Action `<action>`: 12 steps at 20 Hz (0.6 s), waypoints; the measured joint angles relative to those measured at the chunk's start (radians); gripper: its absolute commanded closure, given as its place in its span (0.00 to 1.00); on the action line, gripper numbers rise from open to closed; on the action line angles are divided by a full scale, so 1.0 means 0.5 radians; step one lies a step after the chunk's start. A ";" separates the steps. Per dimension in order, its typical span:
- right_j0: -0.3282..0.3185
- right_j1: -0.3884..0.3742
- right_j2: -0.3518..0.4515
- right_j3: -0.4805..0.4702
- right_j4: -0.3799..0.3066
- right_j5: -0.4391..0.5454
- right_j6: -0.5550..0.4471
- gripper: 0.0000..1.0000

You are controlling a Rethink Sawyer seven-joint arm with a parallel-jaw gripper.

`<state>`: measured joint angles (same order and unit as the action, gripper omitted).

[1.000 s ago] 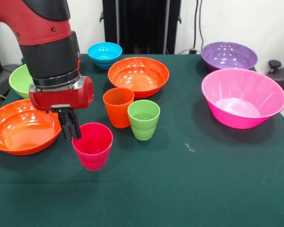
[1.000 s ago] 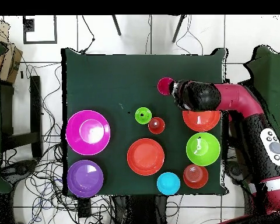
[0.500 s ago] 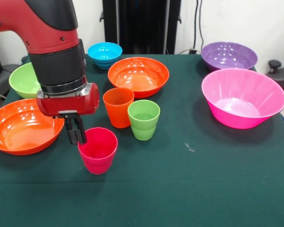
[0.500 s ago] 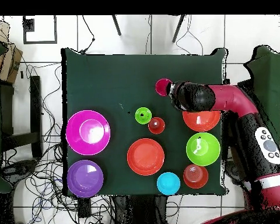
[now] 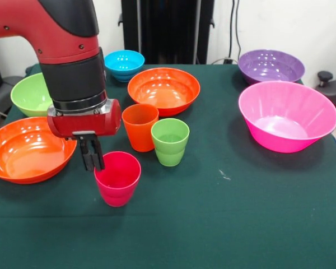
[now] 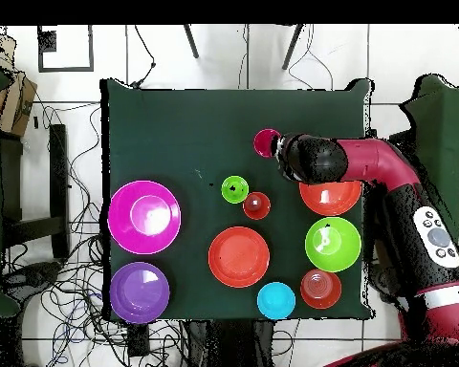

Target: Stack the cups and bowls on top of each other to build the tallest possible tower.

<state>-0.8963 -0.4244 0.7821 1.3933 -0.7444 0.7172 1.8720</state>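
The magenta-red cup (image 5: 117, 182) (image 6: 266, 142) stands upright near the table's front left, at or just above the green cloth. My gripper (image 5: 93, 162) (image 6: 279, 148) is shut on its left rim, fingers pointing straight down. Right behind it stand the orange cup (image 5: 139, 126) (image 6: 256, 205) and the light green cup (image 5: 169, 141) (image 6: 234, 188), side by side and empty. One wide orange bowl (image 5: 163, 89) (image 6: 238, 256) lies behind the cups. The other wide orange bowl (image 5: 25, 150) (image 6: 331, 199) lies left of my gripper, partly under the arm in the overhead view.
A green bowl (image 5: 28, 95) (image 6: 332, 245) and a small blue bowl (image 5: 124, 63) (image 6: 275, 300) sit at the back left. A small orange bowl (image 6: 320, 289) shows only from overhead. The big pink bowl (image 5: 287, 115) (image 6: 143, 217) and purple bowl (image 5: 270, 66) (image 6: 139, 291) fill the right side.
My gripper and the magenta-red cup have shifted together a little to the right and toward the front edge. Everything else stays where it was.
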 measured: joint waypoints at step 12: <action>0.006 -0.178 -0.094 0.114 0.016 -0.027 0.000 1.00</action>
<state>-0.8931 -0.5134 0.7353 1.4504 -0.7363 0.7037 1.8720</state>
